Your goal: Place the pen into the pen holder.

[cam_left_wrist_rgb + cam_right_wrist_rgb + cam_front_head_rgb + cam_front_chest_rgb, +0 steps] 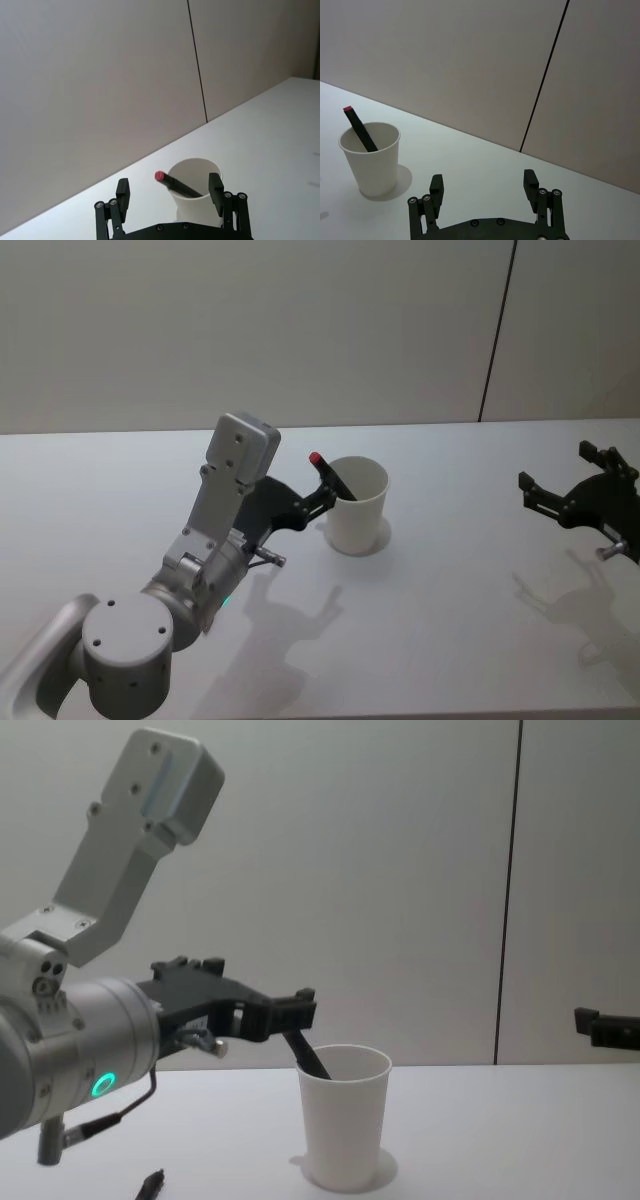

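Note:
The pen (pixel 328 478) is black with a red end and stands slanted inside the pen holder (pixel 360 508), a white paper cup in the middle of the table. Its red end sticks out over the rim toward my left arm. My left gripper (pixel 322 500) is open just left of the cup at rim height. From the left wrist, the pen (pixel 181 186) lies between the spread fingers, untouched, above the cup (pixel 200 212). From the chest, the left gripper (pixel 296 1010) hovers by the pen (pixel 312 1058) and cup (pixel 343 1125). My right gripper (pixel 572 496) stays parked, open, far right.
The white table (pixel 450 640) is bare around the cup, with a wide stretch between the cup and the right gripper (pixel 482 181). A plain wall with one dark vertical seam (pixel 497 330) stands behind the table's far edge.

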{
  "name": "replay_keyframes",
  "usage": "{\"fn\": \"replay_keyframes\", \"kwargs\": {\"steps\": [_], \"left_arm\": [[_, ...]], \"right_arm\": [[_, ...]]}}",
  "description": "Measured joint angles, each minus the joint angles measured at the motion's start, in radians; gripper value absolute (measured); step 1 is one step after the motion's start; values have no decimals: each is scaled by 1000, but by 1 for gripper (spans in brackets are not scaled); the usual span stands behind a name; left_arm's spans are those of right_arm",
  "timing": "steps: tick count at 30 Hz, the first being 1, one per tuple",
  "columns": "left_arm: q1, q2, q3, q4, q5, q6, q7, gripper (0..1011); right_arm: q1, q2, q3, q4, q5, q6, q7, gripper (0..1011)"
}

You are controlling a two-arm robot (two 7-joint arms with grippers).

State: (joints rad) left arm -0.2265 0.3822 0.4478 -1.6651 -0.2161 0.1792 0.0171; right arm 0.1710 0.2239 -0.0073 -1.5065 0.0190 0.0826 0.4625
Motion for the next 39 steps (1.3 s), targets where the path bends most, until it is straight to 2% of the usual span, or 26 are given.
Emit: {"fn": "replay_keyframes", "kwargs": {"steps": [5,7,11,19,31,39], "left_arm": [[9,0,-3,-15,-17,60,23,1003],[18,1,-5,-27,-34,105,41,1003],[26,1,-8,-37,-53,145,59,1003],[59,9,-20,-59,-124,241,118,1003],[99,31,-45,-69,-214,332,155,1003],[113,39,-61,-52,-248,362,172,1003]], "right_arm": [[-1,0,0,-2,0,1,0,1002],[-2,1,1,-2,0,1,0,1002],[-2,1,1,-3,0,1,0,1002],[-3,2,1,-4,0,2,0,1002],[-4,2,1,-5,0,3,0,1001],[-4,2,1,-5,0,3,0,1002]]}}
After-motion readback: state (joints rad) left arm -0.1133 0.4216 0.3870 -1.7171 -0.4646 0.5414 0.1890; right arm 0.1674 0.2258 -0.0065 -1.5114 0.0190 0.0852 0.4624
